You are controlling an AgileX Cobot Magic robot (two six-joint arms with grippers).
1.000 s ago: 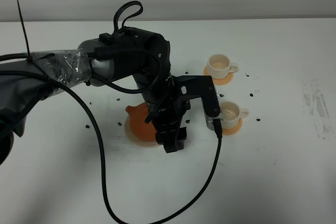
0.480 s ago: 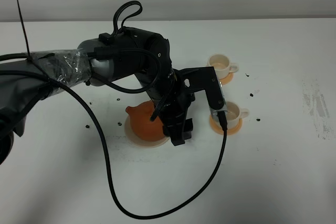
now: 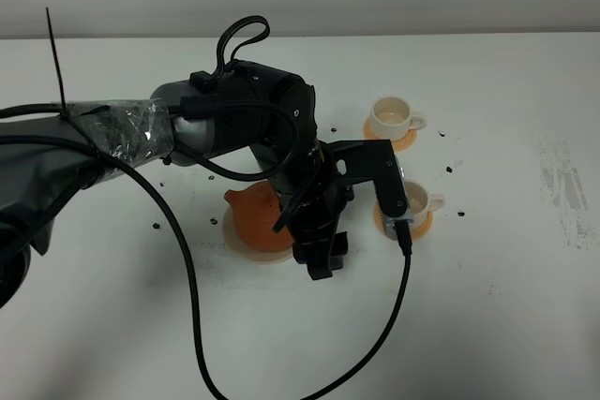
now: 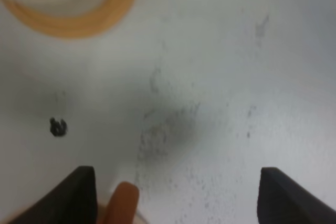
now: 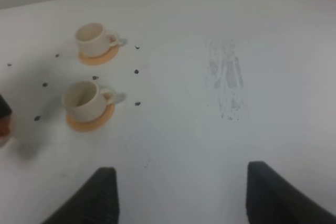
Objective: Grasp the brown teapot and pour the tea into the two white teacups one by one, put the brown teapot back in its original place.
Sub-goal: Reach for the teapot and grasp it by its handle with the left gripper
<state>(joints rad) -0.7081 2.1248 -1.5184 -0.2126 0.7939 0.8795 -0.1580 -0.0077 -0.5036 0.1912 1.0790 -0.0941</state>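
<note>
The brown teapot (image 3: 255,218) sits on the pale beige disc (image 3: 251,256), its spout pointing left. My left gripper (image 3: 321,258) hangs just right of it at the handle side, largely hiding that side. In the left wrist view the left gripper (image 4: 178,198) is open, with an orange piece of the teapot (image 4: 121,203) beside one finger and untouched by the other. The two white teacups stand on orange coasters: the far one (image 3: 392,117) and the near one (image 3: 414,200). The right wrist view shows both cups (image 5: 94,36) (image 5: 81,99) and my right gripper (image 5: 181,198) open and empty above the table.
A black cable (image 3: 389,306) trails from the left wrist across the table front. The left arm's body (image 3: 234,124) stretches from the left edge over the teapot area. Small dark specks (image 3: 450,170) dot the table around the cups. A grey scuff (image 3: 562,185) marks the right side.
My left gripper has shifted a little to the right and toward the front, off the teapot. The teapot stays on the disc and more of it shows. The cups have not moved.
</note>
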